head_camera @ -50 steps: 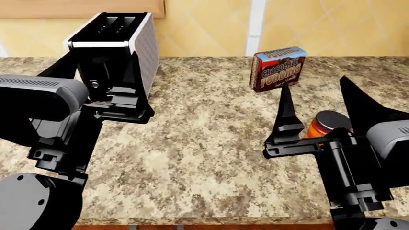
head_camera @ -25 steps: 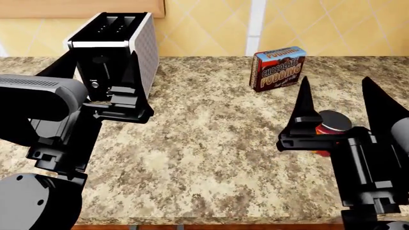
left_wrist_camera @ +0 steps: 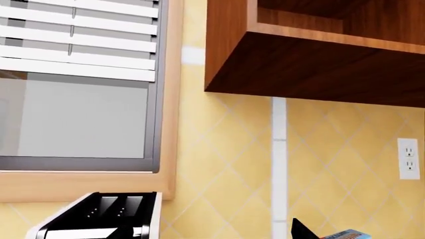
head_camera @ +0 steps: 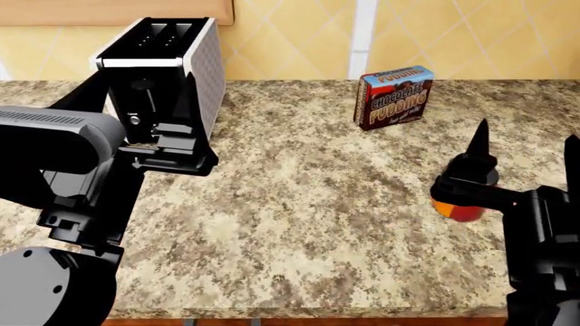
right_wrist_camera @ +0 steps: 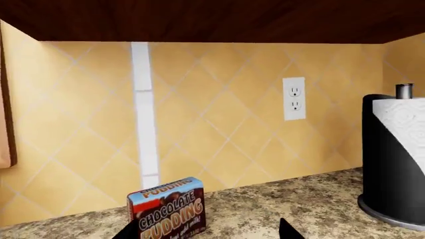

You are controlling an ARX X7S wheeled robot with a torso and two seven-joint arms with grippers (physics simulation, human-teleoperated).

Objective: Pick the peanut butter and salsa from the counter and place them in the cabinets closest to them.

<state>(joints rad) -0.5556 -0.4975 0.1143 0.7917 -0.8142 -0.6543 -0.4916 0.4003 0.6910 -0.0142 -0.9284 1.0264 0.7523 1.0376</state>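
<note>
Progress is judged early; neither jar is seen inside a cabinet (left_wrist_camera: 312, 69).

The salsa (head_camera: 460, 206) is found standing on the bench (head_camera: 308, 204), near its right end and in front of the chocolate pudding box (head_camera: 393, 96); its lid is largely hidden by the right gripper (head_camera: 526, 166). That gripper is held above and in front of the jar with its jaws spread, one finger (head_camera: 477, 155) showing on the near side and the other at the frame's edge; no closure on the jar is observed, so the grasp is assessed as not yet made.

The left gripper (head_camera: 172, 146) is held low in front of the toaster (head_camera: 168, 58); whether it is open or closed cannot be told; nothing is seen in it.

The peanut butter is not found in any view; its position cannot be stated.

Outstanding, by judgement: closing on the salsa, lifting it to the overhead cabinet, then locating and stowing the peanut butter likewise.
</note>
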